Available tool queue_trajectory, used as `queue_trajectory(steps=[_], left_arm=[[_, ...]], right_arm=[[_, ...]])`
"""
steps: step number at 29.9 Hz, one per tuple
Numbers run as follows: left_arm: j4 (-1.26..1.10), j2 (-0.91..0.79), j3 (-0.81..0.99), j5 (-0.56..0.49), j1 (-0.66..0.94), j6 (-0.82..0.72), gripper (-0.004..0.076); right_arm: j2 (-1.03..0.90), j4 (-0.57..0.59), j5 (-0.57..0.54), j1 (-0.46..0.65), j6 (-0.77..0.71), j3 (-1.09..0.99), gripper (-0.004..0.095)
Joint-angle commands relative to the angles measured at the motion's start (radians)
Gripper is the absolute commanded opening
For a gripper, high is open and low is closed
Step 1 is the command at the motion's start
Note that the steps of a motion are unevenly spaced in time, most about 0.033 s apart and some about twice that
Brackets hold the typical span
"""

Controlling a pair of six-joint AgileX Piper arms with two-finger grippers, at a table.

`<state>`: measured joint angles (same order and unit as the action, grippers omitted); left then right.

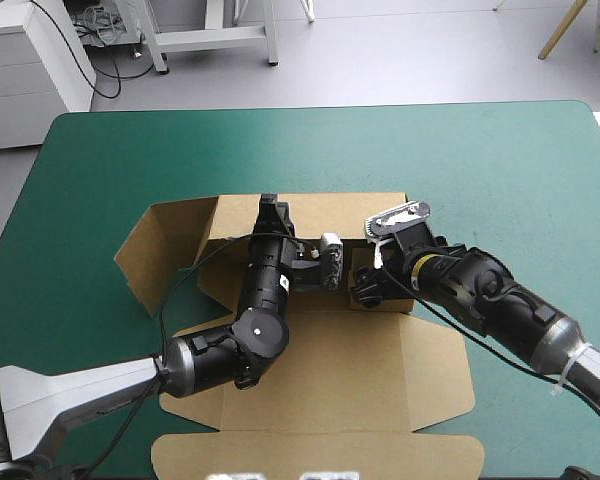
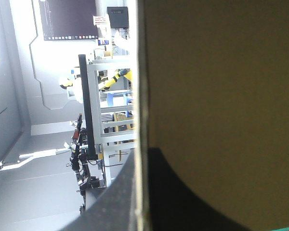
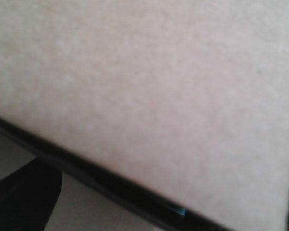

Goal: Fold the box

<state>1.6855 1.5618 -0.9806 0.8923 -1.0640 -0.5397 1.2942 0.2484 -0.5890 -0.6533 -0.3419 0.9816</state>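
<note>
Box (image 1: 380, 380) wall apparently between left jaws

We can read no text, label, brand or number here, nothing printed that we can make out on the brown box (image 1: 320, 375), nothing on the teal-green worktop (image 1: 480, 150)
</note>
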Motion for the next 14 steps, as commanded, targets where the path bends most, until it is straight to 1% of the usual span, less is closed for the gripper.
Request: queue_trajectory(steps=[1,5,8,11,12,14], left_arm=[[0.128,-0.04,-0.025,0.047,-0.009,-0.009,-0.001],[0.128,-0.04,-0.025,0.047,-0.009,-0.009,-0.001],[0.128,-0.04,-0.025,0.047,-0.009,-0.009,-0.001],[0.128,-0.04,-0.025,0.047,-0.009,-0.009,-0.001],[0.128,-0.04,-0.025,0.047,-0.009,-0.009,-0.001],[0.128,-0.04,-0.025,0.047,-0.009,-0.009,-0.001]], right_arm=[[-0.032,0.136,0.032,-0.048,-0.143,0.025,0.0887],[-0.032,0.138,0.027,-0.06,-0.188,0.025,0.0883],[-0.032,0.138,0.015,-0.06,-0.204,0.025,0.0855],[-0.032,0.137,-0.034,-0.06,-0.214,0.025,0.0775],[-0.032,0.137,-0.058,-0.06,-0.222,0.025,0.0726],[-0.032,0.143,-0.094,-0.06,-0.226,0.025,0.0591]])
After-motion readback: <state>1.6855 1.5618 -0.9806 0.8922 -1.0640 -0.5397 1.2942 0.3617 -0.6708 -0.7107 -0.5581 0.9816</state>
